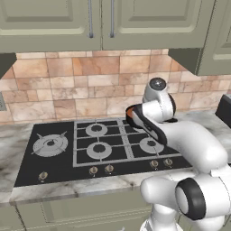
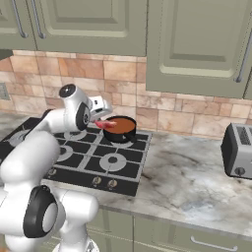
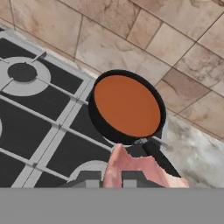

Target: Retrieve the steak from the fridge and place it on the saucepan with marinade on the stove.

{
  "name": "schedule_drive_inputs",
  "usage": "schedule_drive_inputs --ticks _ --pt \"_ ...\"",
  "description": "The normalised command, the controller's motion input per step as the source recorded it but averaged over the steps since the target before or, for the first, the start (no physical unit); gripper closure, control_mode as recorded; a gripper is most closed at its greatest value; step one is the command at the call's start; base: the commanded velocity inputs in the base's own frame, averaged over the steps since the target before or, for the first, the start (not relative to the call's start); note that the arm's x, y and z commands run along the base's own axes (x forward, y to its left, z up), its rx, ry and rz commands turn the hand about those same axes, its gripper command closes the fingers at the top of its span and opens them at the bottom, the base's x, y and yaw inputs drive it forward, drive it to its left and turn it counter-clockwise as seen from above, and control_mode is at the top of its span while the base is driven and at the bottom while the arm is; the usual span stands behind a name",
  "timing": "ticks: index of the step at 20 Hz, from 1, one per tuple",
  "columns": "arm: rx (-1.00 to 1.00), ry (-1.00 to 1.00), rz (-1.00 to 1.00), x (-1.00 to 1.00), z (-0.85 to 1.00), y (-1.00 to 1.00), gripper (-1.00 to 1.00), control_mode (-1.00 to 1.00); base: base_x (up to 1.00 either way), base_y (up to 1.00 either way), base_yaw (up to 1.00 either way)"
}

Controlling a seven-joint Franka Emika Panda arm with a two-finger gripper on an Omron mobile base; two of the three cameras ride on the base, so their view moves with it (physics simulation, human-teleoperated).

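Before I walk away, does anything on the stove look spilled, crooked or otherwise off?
Nothing stands out. The saucepan sits level on the stove, its marinade inside, none spilled. The steak is pinched in the jaws, near the pan.

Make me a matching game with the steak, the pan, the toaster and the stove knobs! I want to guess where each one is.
Things:
1. steak
2. pan
3. toaster
4. knobs

Places:
A. on the counter, right of the stove
B. held in the gripper
C. along the stove's front edge
D. on a back burner

Pairs: 1-B, 2-D, 3-A, 4-C
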Motion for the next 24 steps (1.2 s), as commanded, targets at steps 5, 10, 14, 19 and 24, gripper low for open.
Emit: schedule_drive_inputs --ticks 5,10,14,19,24 --pt "0.0 0.0 0.0 0.21 -0.13 0.0 1.0 -1.0 0.0 0.0 0.0" --pt "0.0 0.0 0.0 0.18 0.0 0.0 1.0 -1.0 0.0 0.0 0.0" --pt "0.0 0.0 0.0 0.21 0.0 -0.02 1.0 -1.0 0.0 0.0 0.0" --pt "0.0 0.0 0.0 0.21 -0.05 -0.01 1.0 -1.0 0.0 0.0 0.0" --pt "0.0 0.0 0.0 0.17 -0.07 -0.01 1.0 -1.0 0.0 0.0 0.0"
